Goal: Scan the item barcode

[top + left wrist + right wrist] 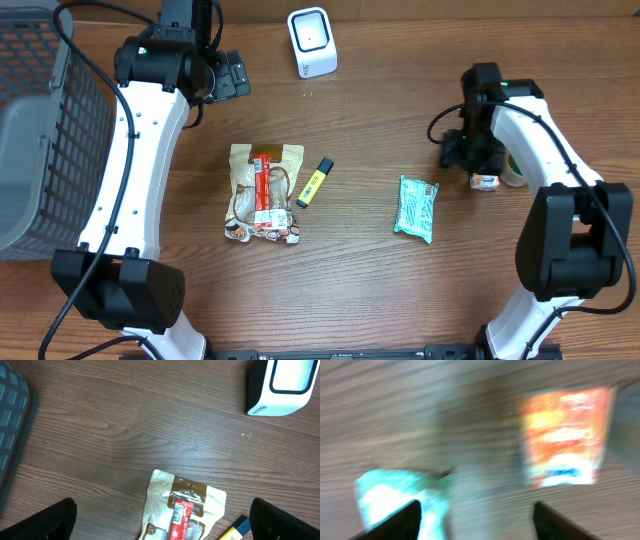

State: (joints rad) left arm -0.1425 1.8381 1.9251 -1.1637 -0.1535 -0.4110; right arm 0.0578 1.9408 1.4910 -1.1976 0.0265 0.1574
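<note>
Wood table (360, 290) all across the overhead view, and you had a grey basket (40, 130) sitting at its left edge. Up at the far side stood the white scanner (312, 42), upright, nothing near its face.

Your left gripper (232, 75) hung high at the back, left of the scanner. From its wrist camera the fingertips (45, 520) sat at the two bottom corners, spread wide with nothing between them: that gripper (165, 525) was open and empty. Below it you could see the top of the pouch (185, 510), the scanner (282, 385) at upper right, and the tip of a yellow marker (235, 530).

Overhead, the pouch (265, 192) lay flat mid-table, with the marker (314, 182) just beside its right edge. Well to the right lay a teal packet (416, 207), flat as well.

Over to your right gripper (462, 152), low on the right side. A small orange box (485, 181) rested on the table just beside it, and that was the item closest to your fingers, far from the scanner. The wrist picture was badly blurred, but the dark fingers (395, 522) stood apart with only bare wood between them, so that gripper (477, 520) was open and holding nothing. The box (565, 435) showed at upper right, ahead of the fingers, and the packet (395, 497) sat at lower left, by the left finger. I could not tell whether finger and packet touched.
</note>
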